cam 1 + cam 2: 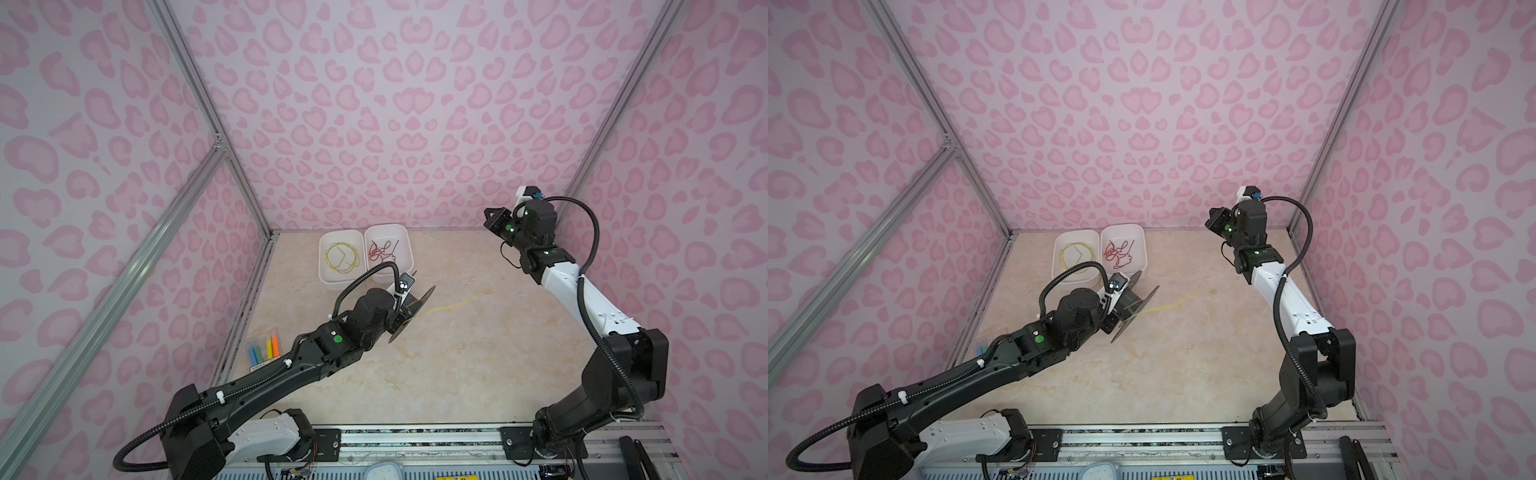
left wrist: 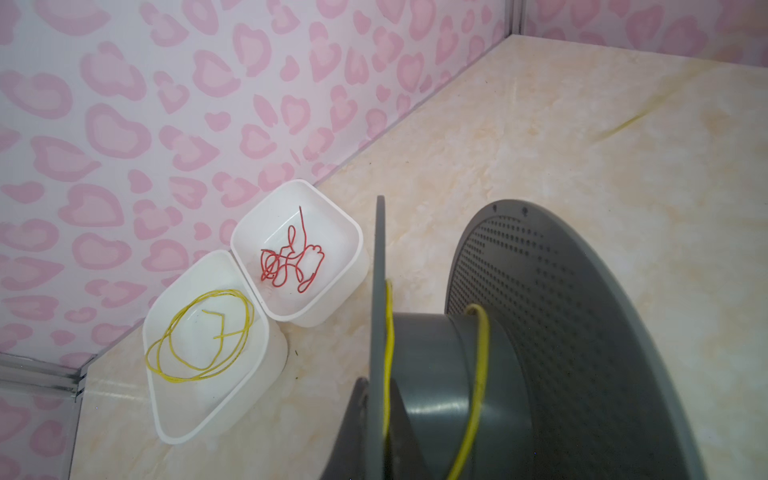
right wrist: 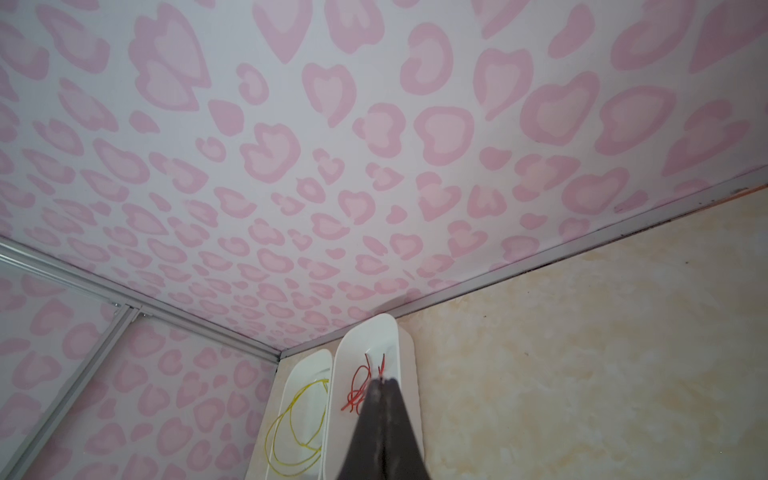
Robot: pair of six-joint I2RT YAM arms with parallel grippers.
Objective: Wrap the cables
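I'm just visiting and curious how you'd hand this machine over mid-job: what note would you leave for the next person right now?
Left end effector: shut on a flange of the grey plastic spool, held tilted.
Right end effector: shut, empty, raised near the back right corner.
Cables: a thin yellow wire runs around the spool's hub; looped yellow wire lies in one white plastic bin, a tangled red wire in the bin beside it.
Done: some yellow wire is on the hub.
Left: the binned wires are not yet wrapped.
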